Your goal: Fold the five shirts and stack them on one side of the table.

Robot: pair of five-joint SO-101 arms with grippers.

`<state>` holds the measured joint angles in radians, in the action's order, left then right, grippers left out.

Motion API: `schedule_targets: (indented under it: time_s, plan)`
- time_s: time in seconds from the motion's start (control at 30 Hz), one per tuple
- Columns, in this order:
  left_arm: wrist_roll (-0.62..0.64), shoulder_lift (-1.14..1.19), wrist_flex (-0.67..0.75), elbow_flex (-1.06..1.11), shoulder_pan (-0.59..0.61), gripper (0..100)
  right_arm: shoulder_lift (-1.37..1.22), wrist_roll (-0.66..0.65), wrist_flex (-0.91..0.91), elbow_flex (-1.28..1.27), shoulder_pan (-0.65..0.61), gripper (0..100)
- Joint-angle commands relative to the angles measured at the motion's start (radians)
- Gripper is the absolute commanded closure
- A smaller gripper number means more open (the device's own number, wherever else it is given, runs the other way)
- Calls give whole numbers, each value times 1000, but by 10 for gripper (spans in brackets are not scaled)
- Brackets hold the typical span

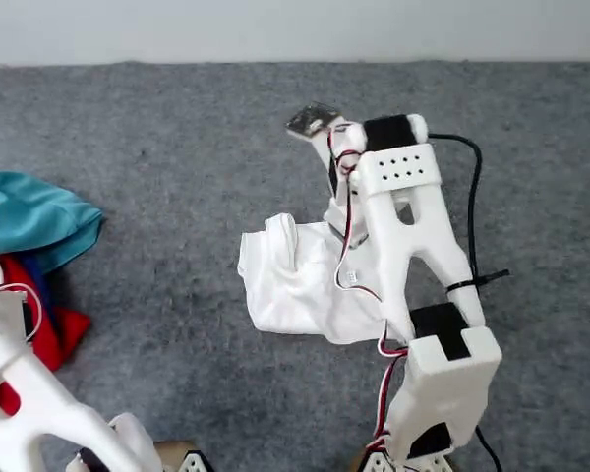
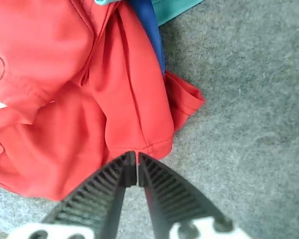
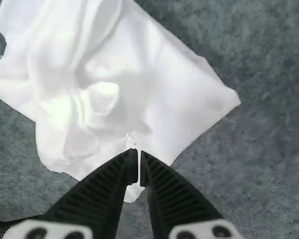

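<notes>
A crumpled white shirt (image 1: 285, 280) lies mid-table on the grey carpet. The right arm (image 1: 403, 226) stands over its right side. My right gripper (image 3: 134, 154) is shut, with a small pucker of the white shirt (image 3: 114, 74) drawn up into its tips. At the table's left edge a teal shirt (image 1: 29, 216), a red shirt (image 1: 59, 329) and a blue one lie heaped. My left gripper (image 2: 138, 159) is shut, its tips well above the hem of the red shirt (image 2: 65, 99). The blue shirt (image 2: 147, 30) and teal shirt (image 2: 174, 10) peek out beyond the red.
The left arm (image 1: 20, 383) rises from the front left corner beside the heap. Bare grey carpet (image 1: 167, 147) stretches between the heap and the white shirt, and also to the far right. A pale wall runs along the back edge.
</notes>
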<state>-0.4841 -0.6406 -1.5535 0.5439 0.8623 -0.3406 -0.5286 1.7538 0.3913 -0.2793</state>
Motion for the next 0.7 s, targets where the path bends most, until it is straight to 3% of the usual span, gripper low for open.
schedule_targets:
  time_s: [0.0,0.23,0.33,0.43,0.67]
  plan:
    - [9,-28,14,-38,-20,984,-56,-11,36,-5,-70,984]
    - [9,-28,14,-38,-91,984,-110,107,41,-3,-475,990]
    - [9,-26,14,-36,-87,984,-101,123,42,-3,-585,990]
    - [9,-26,14,-36,-86,984,-22,123,42,-3,-581,990]
    - [9,-26,35,-35,-86,984,182,117,42,-8,-340,990]
